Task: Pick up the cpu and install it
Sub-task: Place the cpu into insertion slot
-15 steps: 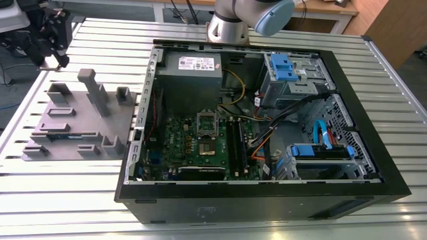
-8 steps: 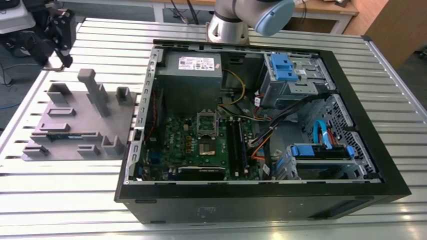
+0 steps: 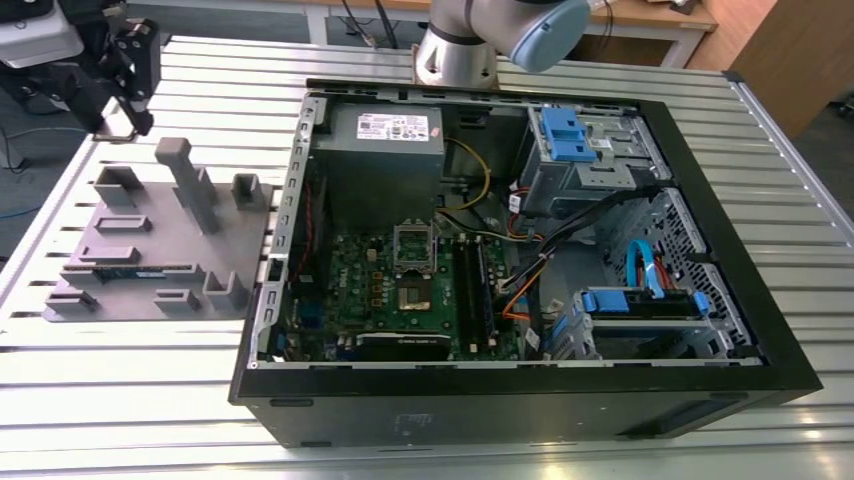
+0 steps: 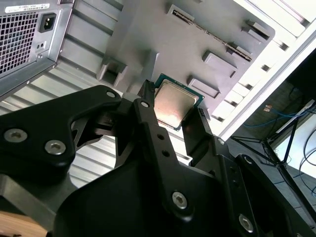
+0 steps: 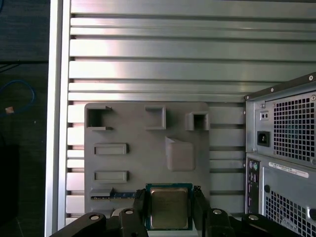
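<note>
The cpu [image 4: 173, 101] [image 5: 169, 207], a flat square chip with a silver-grey top and a green rim, sits clamped between my two black fingers in both wrist views. My gripper [image 4: 174, 106] [image 5: 169, 197] is shut on it by two opposite edges and holds it in the air above the grey fixture plate [image 5: 138, 163] [image 4: 163, 44]. In the exterior view my gripper [image 3: 130, 118] hangs at the far left, over the back end of the plate [image 3: 147, 240], well away from the motherboard socket [image 3: 416, 293] inside the open computer case [image 3: 534, 390].
The grey plate carries raised blocks and posts [image 3: 187, 180] and a dark memory stick [image 3: 134, 272] [image 5: 114, 195]. The case wall [image 3: 274, 290] stands just beside the plate. Inside are a power supply [image 3: 387, 135], cables and blue drive bays [image 3: 574, 140]. The slatted metal table [image 3: 80, 400] surrounds everything.
</note>
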Controlling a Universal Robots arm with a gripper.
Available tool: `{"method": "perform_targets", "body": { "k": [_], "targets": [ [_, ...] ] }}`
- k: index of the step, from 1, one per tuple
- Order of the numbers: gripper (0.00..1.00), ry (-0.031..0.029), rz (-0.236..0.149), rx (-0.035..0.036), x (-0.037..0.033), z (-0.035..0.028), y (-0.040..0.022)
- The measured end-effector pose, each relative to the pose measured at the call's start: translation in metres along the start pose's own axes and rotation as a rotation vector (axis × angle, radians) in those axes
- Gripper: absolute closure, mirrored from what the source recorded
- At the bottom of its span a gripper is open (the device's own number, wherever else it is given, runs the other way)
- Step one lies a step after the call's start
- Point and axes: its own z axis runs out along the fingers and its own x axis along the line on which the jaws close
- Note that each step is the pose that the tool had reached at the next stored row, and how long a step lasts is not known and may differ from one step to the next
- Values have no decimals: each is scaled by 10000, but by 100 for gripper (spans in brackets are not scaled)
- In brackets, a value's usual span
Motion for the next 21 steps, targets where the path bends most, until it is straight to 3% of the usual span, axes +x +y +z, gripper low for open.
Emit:
{"method": "perform_targets", "body": {
  "k": [21],
  "targets": [
    [53, 1, 0, 0, -146, 3, 1]
  ]
}}
